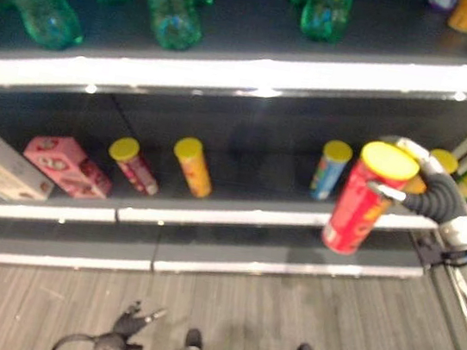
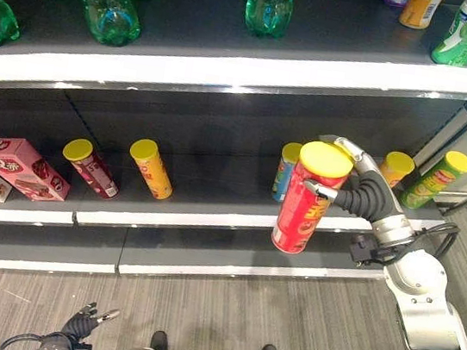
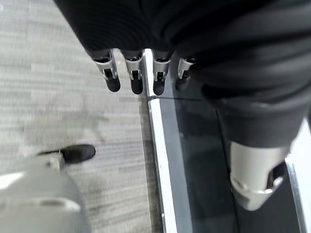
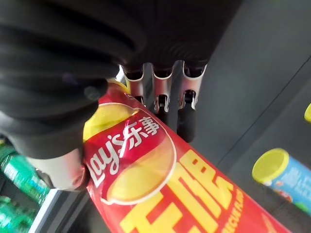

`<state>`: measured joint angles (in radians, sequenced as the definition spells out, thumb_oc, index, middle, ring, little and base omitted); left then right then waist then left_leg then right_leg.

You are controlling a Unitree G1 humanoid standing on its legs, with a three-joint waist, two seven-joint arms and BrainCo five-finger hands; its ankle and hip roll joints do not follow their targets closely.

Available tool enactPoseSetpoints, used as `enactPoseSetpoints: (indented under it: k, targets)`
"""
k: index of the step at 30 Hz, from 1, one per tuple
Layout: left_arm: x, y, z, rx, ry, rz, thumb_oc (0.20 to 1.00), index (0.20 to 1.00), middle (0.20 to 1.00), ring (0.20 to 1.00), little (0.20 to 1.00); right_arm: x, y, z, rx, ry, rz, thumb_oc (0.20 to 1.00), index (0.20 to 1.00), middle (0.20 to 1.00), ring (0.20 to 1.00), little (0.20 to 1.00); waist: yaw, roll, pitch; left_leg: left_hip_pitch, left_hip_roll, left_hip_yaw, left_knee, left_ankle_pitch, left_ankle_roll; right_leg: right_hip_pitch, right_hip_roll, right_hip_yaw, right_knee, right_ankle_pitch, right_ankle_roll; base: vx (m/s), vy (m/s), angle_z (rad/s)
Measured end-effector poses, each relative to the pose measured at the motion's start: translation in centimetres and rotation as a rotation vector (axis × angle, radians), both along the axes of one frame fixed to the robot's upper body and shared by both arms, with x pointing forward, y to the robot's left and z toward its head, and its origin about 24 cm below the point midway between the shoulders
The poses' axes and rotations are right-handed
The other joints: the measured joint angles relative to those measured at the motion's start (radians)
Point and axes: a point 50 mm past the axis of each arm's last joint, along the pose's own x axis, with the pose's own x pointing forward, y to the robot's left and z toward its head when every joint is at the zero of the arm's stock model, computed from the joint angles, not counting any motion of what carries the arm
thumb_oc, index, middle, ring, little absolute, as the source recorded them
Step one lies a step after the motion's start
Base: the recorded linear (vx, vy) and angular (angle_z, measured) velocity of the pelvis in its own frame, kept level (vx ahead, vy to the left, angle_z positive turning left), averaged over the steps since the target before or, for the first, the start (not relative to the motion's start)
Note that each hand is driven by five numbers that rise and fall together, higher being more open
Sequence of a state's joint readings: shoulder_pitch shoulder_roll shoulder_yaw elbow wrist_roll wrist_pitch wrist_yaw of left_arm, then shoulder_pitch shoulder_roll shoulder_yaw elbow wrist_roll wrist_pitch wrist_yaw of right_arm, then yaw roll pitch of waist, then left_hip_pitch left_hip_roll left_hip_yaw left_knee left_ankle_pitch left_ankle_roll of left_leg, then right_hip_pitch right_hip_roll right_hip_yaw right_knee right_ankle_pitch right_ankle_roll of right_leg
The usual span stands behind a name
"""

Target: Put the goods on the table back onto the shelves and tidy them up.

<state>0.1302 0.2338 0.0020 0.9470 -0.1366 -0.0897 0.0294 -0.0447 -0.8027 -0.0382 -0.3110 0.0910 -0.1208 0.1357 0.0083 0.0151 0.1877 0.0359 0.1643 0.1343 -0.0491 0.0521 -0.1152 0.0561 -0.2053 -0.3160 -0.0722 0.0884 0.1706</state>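
A tall red chip can (image 2: 305, 207) with a yellow lid hangs tilted in front of the lower shelf (image 2: 210, 215), and my right hand (image 2: 362, 189) is shut on its upper part. In the right wrist view the fingers (image 4: 165, 92) and thumb wrap the red can (image 4: 170, 194). A blue can (image 2: 286, 169) stands on the shelf just behind it. My left hand (image 1: 130, 326) hangs low over the floor at the lower left, holding nothing, with its fingers (image 3: 133, 77) relaxed.
The lower shelf also carries an orange can (image 2: 152, 168), a dark red can (image 2: 88, 168), a pink box (image 2: 21, 167), a green can (image 2: 437, 179) and another orange can (image 2: 395, 167). Green bottles (image 2: 110, 1) stand on the upper shelf.
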Motion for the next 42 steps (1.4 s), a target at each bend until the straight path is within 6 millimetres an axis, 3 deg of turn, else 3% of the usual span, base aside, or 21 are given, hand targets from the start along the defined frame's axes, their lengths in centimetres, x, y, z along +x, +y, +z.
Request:
enactPoseSetpoints:
  k: [5,10,17,21,26,35,40,42]
  targets:
    - [-1.5,0.2,-0.3,0.004,0.036,0.011,1.0,1.0,1.0,1.0,1.0,0.0,1.8,-2.0,-0.064,0.075,0.071,0.2,0.2,0.2,0.2,0.2,0.004,-0.016,-0.005,0.003,-0.018,-0.016,-0.018,0.008,-0.003,0.018,-0.015,-0.023,-0.015,0.006,0.009,0.02,-0.018,0.14]
    - [-2.6,0.1,-0.6,0.005,0.066,0.02,1.0,1.0,1.0,1.0,1.0,0.7,3.8,-4.5,-0.101,0.144,0.119,0.2,0.2,0.2,0.2,0.2,0.033,-0.021,-0.006,0.002,-0.026,-0.03,-0.022,0.011,-0.002,0.029,-0.022,-0.036,-0.015,0.005,0.012,0.02,0.001,0.08]
    - [-2.6,0.3,-0.6,0.024,0.069,0.029,1.0,1.0,1.0,1.0,1.0,1.7,3.8,-4.9,-0.13,0.075,0.02,0.2,0.2,0.2,0.2,0.2,0.058,-0.001,0.019,-0.059,-0.049,-0.075,0.018,0.014,0.004,0.007,-0.05,-0.083,0.018,-0.009,0.021,-0.06,0.002,0.22]
    - [-1.4,0.0,-0.3,0.041,0.041,0.017,1.0,1.0,1.0,1.0,1.0,3.1,4.1,-3.4,-0.159,-0.06,-0.052,0.2,0.2,0.2,0.2,0.2,0.068,0.052,0.102,-0.128,-0.053,-0.098,0.068,0.013,0.008,-0.052,-0.067,-0.09,0.077,-0.02,0.017,-0.09,0.008,0.13]
    - [-0.4,-0.6,-0.2,0.051,0.014,-0.016,1.0,1.0,1.0,1.0,1.0,4.6,4.6,-1.5,-0.196,-0.212,-0.125,0.2,0.2,0.2,0.2,0.2,0.098,0.086,0.174,-0.196,-0.062,-0.109,0.094,0.02,0.019,-0.118,-0.086,-0.093,0.13,-0.034,0.002,-0.06,0.005,0.1]
    - [1.4,-1.1,0.7,0.072,-0.069,-0.028,1.0,1.0,1.0,1.0,1.0,5.3,5.3,2.3,-0.131,-0.468,-0.223,0.2,0.2,0.2,0.2,0.2,0.13,0.084,0.222,-0.269,-0.088,-0.131,0.103,0.028,0.031,-0.182,-0.117,-0.112,0.157,-0.037,0.01,-0.04,0.005,0.1]
    - [3.5,-1.2,1.6,0.096,-0.144,-0.056,1.0,1.0,1.0,1.0,1.0,5.8,5.6,5.3,-0.167,-0.657,-0.288,0.2,0.2,0.2,0.2,0.2,0.139,0.082,0.258,-0.29,-0.093,-0.131,0.104,0.029,0.031,-0.204,-0.118,-0.113,0.162,-0.032,0.018,-0.03,0.011,0.01]
    - [3.7,-1.2,1.8,0.105,-0.156,-0.061,1.0,1.0,1.0,1.0,1.0,6.3,5.3,5.0,-0.202,-0.67,-0.324,0.2,0.2,0.2,0.2,0.2,0.141,0.081,0.259,-0.296,-0.092,-0.132,0.104,0.029,0.031,-0.21,-0.118,-0.114,0.162,-0.032,0.019,0.0,0.0,0.0]
